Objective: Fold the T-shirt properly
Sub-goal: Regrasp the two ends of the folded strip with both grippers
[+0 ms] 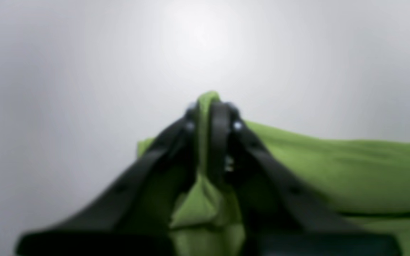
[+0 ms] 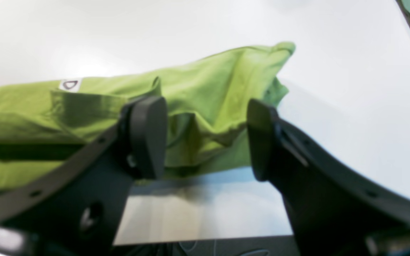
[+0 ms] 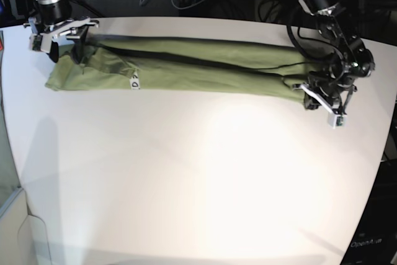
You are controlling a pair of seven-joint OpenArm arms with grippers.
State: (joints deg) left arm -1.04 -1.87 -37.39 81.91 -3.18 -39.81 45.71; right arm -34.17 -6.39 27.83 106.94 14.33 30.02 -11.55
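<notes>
Left pincer [image 1: 210,113] is clamped together on a pinch of the T-shirt [image 3: 186,66]; its wrist view shows a green ridge of cloth squeezed up between the two black fingers [image 1: 221,135], with no gap left. Right pincer [image 2: 205,138] stands apart, jaws well open, one finger just at the fabric's upper fold and the other over bare desk [image 3: 198,172]; it holds nothing, and whether the nearer finger actually touches cloth cannot be told.

Garment location: laid across the far part of the white desk as a long narrow band, already folded lengthwise, with one end beside the right pincer and the other end at the left pincer. A small white tag [image 3: 134,83] shows on the near edge toward the right arm's end.

Handling judgement: light, soft and limp, wrinkled, not fragile. It will sag and drape wherever unsupported, and layers may slip apart if only the top ply is caught. Best hold appears to be at the end corners or along the doubled edge, taking all layers at once. The right end is not yet secured, so lifting now would likely drag the band askew.
</notes>
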